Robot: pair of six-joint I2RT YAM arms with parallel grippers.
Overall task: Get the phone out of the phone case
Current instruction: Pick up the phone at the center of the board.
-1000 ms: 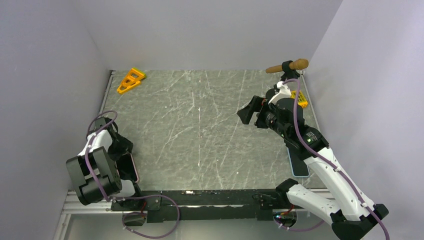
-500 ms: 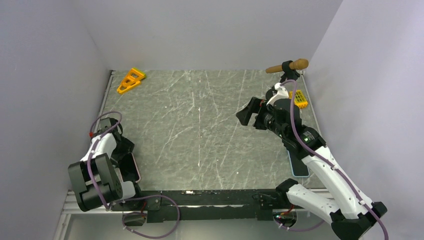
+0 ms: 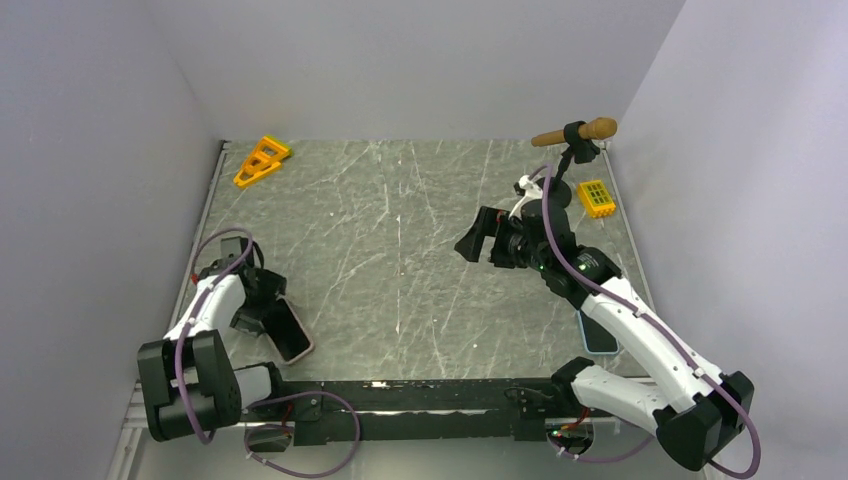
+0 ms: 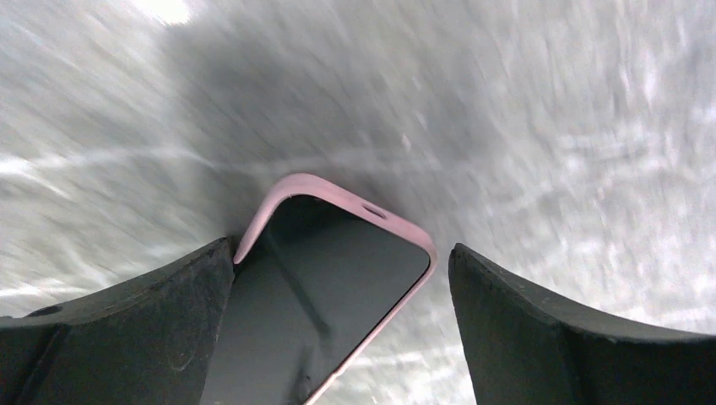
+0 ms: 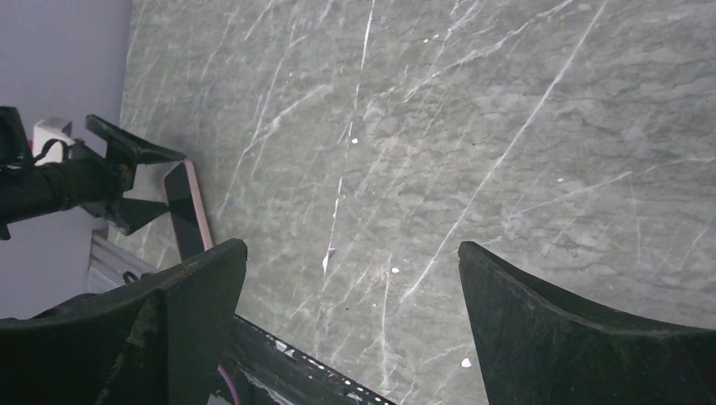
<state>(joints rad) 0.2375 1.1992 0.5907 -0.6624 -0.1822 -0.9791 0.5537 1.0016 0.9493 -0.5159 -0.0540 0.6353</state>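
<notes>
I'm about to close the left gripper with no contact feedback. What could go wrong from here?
1. The phone in its pink case sits off-centre in the open left gripper, close against one finger and clear of the other; closing may pivot it rather than clamp it.
2. It lies near the table's near-left corner; a shove could slide it off.
3. The right gripper hovers open across the table, so nothing braces the case.
</notes>
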